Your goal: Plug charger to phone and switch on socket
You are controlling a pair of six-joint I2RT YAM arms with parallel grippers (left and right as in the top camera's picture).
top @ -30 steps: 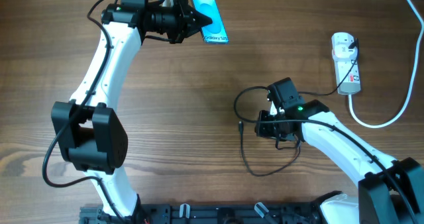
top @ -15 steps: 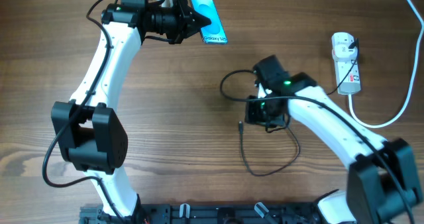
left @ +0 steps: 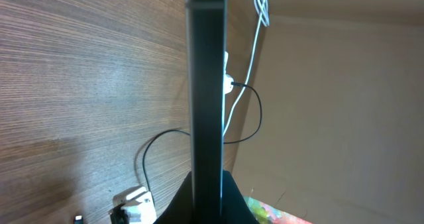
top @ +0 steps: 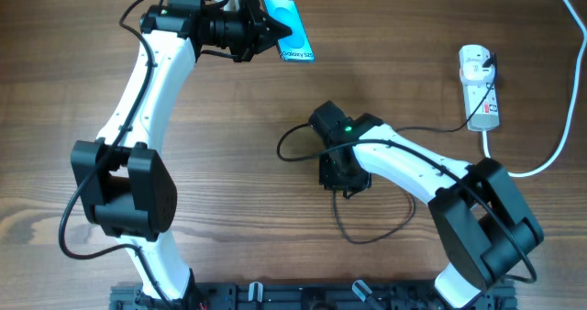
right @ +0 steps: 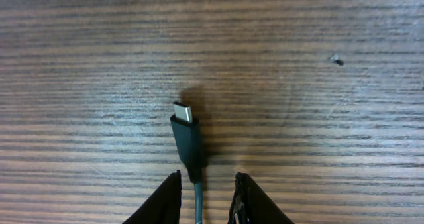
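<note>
The left gripper (top: 266, 27) has its jaws clamped shut on the phone (top: 293, 30), and its own wrist camera sees that phone only edge-on. The right gripper (right: 204, 184) holds its jaws narrowly apart, straddling the charger (right: 188, 136) without pinching it. The charger's tip lies just ahead of them on bare worktop (top: 229, 163). The socket (top: 479, 88) sits well apart from both sets of jaws, outside the right wrist view.

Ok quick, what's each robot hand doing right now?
Left hand: closed, holding the phone.
Right hand: slightly open, fingers either side of the charger, not pinching it.
</note>
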